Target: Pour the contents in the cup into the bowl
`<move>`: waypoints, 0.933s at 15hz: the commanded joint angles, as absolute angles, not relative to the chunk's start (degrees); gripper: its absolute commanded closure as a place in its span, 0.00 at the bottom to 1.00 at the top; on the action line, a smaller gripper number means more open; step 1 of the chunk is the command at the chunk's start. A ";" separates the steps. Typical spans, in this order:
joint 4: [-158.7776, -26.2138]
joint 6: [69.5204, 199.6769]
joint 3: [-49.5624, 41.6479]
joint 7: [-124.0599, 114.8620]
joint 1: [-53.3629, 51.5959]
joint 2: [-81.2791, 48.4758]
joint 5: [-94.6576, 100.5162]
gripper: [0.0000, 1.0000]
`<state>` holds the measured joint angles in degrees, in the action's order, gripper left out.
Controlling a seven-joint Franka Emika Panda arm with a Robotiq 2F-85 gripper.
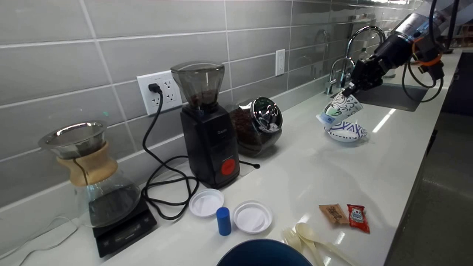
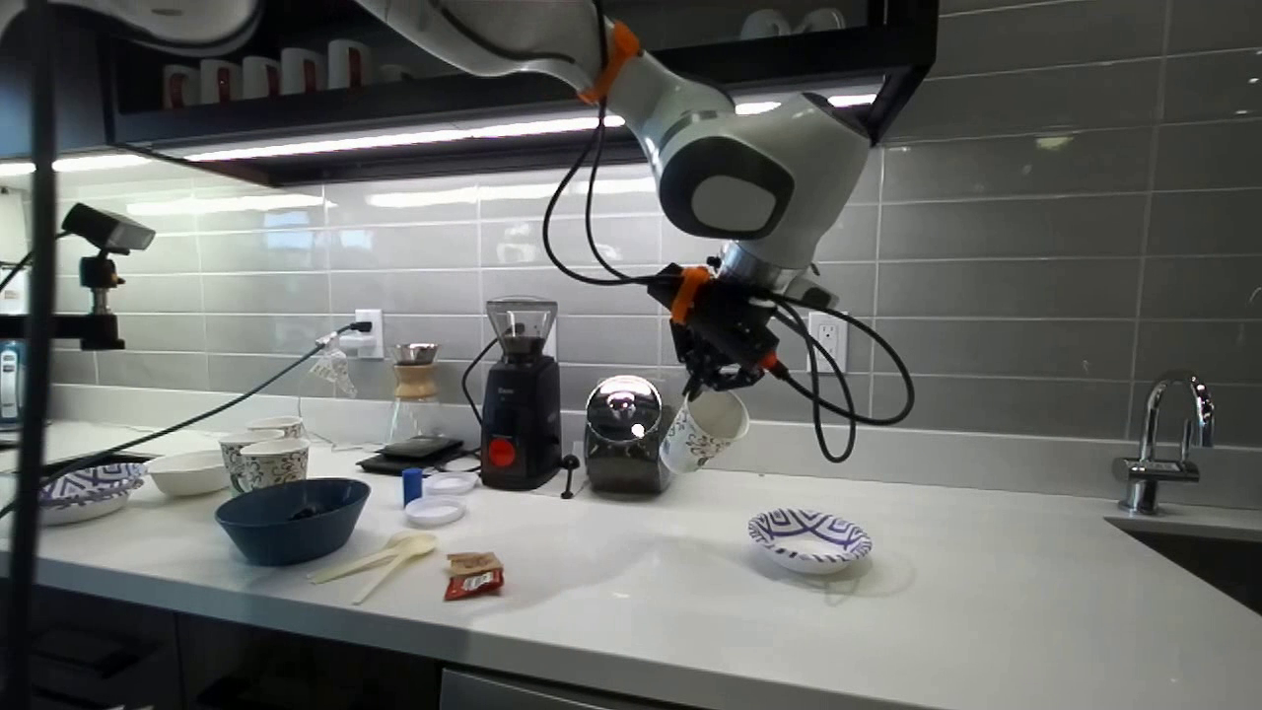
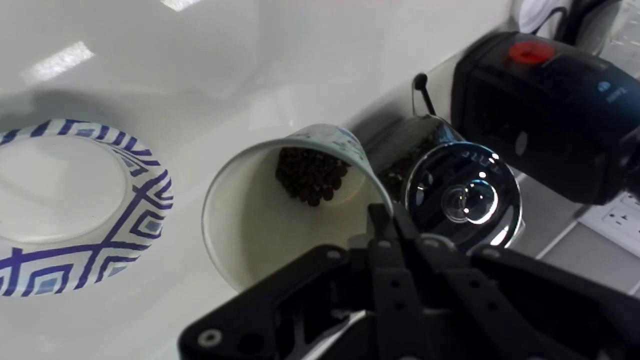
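Observation:
The cup (image 1: 343,108) is white with a swirl pattern, and it also shows in an exterior view (image 2: 693,440). My gripper (image 3: 392,216) is shut on its rim, one finger inside and one outside; the gripper also shows in both exterior views (image 1: 349,89) (image 2: 695,385). The cup is tilted in the air, its mouth turned toward the bowl's side. Dark beans (image 3: 311,176) lie at its bottom in the wrist view. The bowl (image 2: 808,540), white with a blue pattern, sits on the counter below and beside the cup; it also shows in the wrist view (image 3: 145,220).
A bean jar with a shiny lid (image 2: 623,434) and the black grinder (image 2: 521,419) stand by the wall near the cup. The carafe (image 1: 107,199), dark-blue bowl (image 2: 293,523), utensils (image 2: 380,562) and packets (image 2: 474,574) are farther along. A faucet (image 2: 1149,444) and sink lie past the bowl.

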<state>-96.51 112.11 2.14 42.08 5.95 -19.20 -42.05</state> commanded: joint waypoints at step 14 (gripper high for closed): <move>-71.36 98.32 3.71 32.95 15.73 -44.86 -68.13 0.99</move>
